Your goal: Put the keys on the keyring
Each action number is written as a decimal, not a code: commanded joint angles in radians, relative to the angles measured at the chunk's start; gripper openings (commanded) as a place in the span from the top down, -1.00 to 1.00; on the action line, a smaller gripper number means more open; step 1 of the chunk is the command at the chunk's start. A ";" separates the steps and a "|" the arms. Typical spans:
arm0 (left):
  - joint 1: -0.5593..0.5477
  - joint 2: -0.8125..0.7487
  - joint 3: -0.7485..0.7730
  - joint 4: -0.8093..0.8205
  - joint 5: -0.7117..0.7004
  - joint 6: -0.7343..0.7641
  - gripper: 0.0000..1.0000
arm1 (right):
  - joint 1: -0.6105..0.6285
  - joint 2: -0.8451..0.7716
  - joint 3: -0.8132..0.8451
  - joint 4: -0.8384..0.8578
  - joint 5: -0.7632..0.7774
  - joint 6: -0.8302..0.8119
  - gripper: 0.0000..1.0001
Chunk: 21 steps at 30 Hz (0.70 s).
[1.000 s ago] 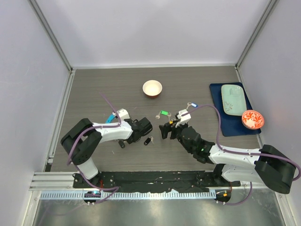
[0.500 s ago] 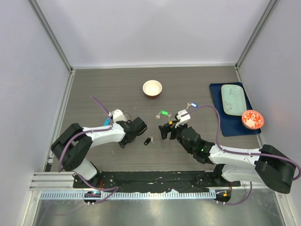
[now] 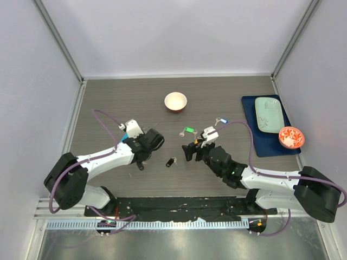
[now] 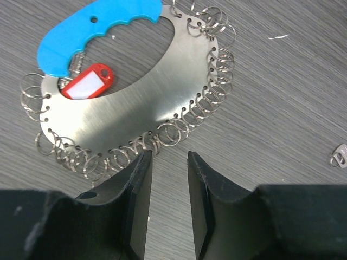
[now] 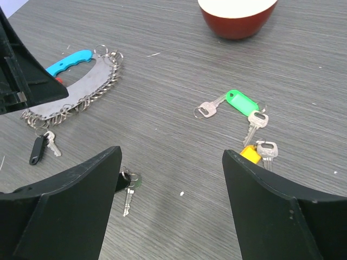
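Note:
The keyring point(image 4: 135, 92) is a crescent of silver plate edged with many small rings and a bright-blue grip point(image 4: 92, 27); a red-tagged key point(image 4: 87, 81) lies at it. My left gripper point(image 4: 169, 157) hovers just at its ringed edge, jaws narrowly open with only bare table between them. In the top view the left gripper point(image 3: 149, 142) covers most of the keyring. My right gripper point(image 5: 172, 153) stands wide open above loose keys: a black-tagged key point(image 5: 127, 187), a green-tagged key point(image 5: 241, 101) and a yellow-tagged key point(image 5: 248, 153). Another black-tagged key point(image 5: 38, 149) lies beside the keyring point(image 5: 81, 89).
A white bowl point(image 3: 175, 101) stands at the back centre. At the right lies a blue mat point(image 3: 255, 138) with a pale green plate point(image 3: 268, 114) and a red patterned bowl point(image 3: 291, 137). A blue-tagged key point(image 3: 219, 121) lies beyond the right gripper.
My left arm has swung leftward, and its gripper has risen over the keyring. The right arm and the loose keys have not moved.

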 commanded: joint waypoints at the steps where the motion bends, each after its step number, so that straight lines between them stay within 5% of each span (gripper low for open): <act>1: 0.006 -0.061 0.006 -0.075 -0.065 0.010 0.26 | 0.006 -0.020 0.005 0.080 -0.071 -0.036 -0.62; 14: 0.014 -0.163 -0.002 -0.124 -0.082 0.027 0.16 | 0.005 0.124 0.120 0.016 -0.307 -0.095 -0.44; 21: 0.014 -0.357 0.166 -0.336 -0.093 0.229 -0.42 | 0.014 0.236 0.266 -0.096 -0.413 -0.142 -0.39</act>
